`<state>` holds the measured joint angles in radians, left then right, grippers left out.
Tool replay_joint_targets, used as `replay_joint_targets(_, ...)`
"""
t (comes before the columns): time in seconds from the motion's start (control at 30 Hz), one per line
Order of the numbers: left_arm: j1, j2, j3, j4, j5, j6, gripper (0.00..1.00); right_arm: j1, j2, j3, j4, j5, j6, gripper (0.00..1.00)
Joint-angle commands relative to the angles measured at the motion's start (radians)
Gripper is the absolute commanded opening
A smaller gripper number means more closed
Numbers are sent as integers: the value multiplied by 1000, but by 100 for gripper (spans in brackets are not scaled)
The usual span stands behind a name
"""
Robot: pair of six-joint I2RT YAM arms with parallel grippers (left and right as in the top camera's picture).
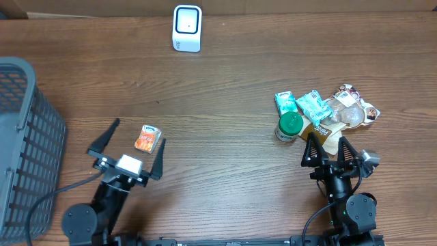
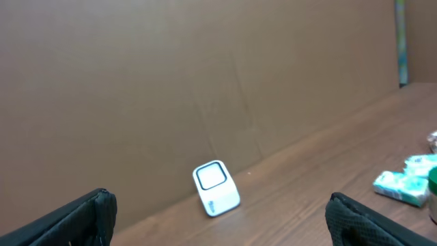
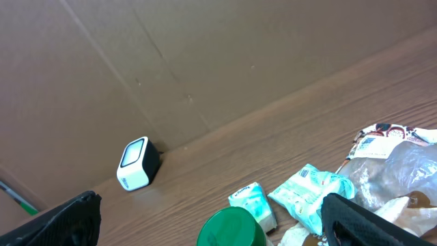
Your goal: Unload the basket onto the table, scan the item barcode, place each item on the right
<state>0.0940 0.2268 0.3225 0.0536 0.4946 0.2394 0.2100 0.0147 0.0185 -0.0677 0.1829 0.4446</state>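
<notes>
L gripper [image 1: 131, 150] spread wide, empty, robot-side of scanner [image 1: 187, 27]. Orange packet [image 1: 148, 138] lies on the table btwn scanner & that gripper, by its right finger. R gripper [image 1: 326, 149] also wide, empty, well right of scanner, tips at item pile [image 1: 315, 106].

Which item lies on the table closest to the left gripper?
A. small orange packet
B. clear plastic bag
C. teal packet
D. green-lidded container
A: in the overhead view the small orange packet lies alone beside the open left gripper. The green-lidded container, teal packets and clear plastic bag are clustered in front of the right gripper.
</notes>
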Motion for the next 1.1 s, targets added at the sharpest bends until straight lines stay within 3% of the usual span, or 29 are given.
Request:
replay_joint_targets(0.0,-35,-62,-71,19,-53,1,100,0,-12,-11,6,-5,0,100)
replay_joint_targets(0.5,-40,-224,-312,34,-111,24,100,0,-12,-11,6,-5,0,100)
replay_joint_targets(0.77,-40,-224,-318,-103,-124,26,100,0,-12,-11,6,-5,0,100)
replay_joint_targets(1.07,-40,-222,-318,-98,-124,23,100,0,-12,-11,6,-5,0,100)
